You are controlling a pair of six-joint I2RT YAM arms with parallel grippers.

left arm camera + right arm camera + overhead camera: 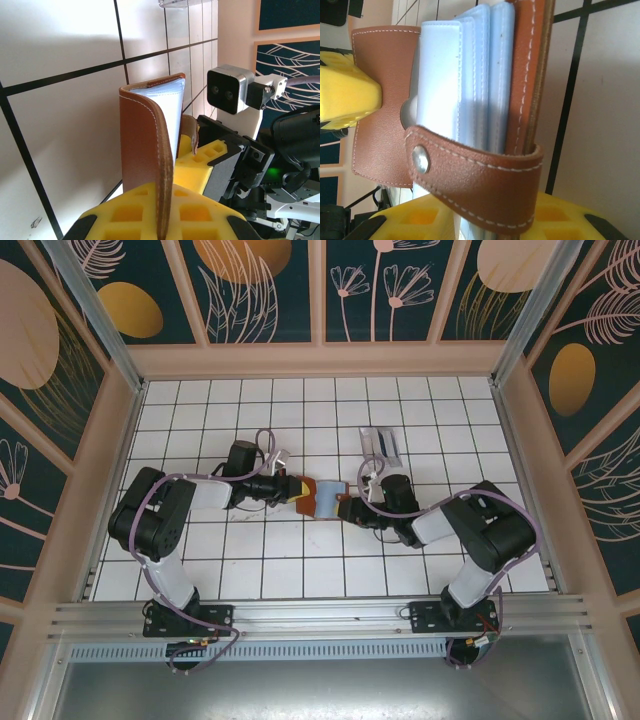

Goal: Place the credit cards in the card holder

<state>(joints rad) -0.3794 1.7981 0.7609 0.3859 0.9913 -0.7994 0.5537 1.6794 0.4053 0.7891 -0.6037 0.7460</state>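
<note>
Left gripper [293,489] and right gripper [348,506] are covering both ends of the card holder [318,497]. Credit cards [382,445] are showing too small to count. Closing tab [475,180] is hiding the pocket bottoms; can't tell whether right jaws are gripping.

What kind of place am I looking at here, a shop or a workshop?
Most likely a robot test booth: two black-and-white robot arms bolted to a silver metal rail, a white tiled tabletop, and dark teal wall panels painted with golden leaves closing it in.

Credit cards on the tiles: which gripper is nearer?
Right. The right gripper sits just short of the credit cards; the left gripper is farther left, beyond the card holder.
</note>
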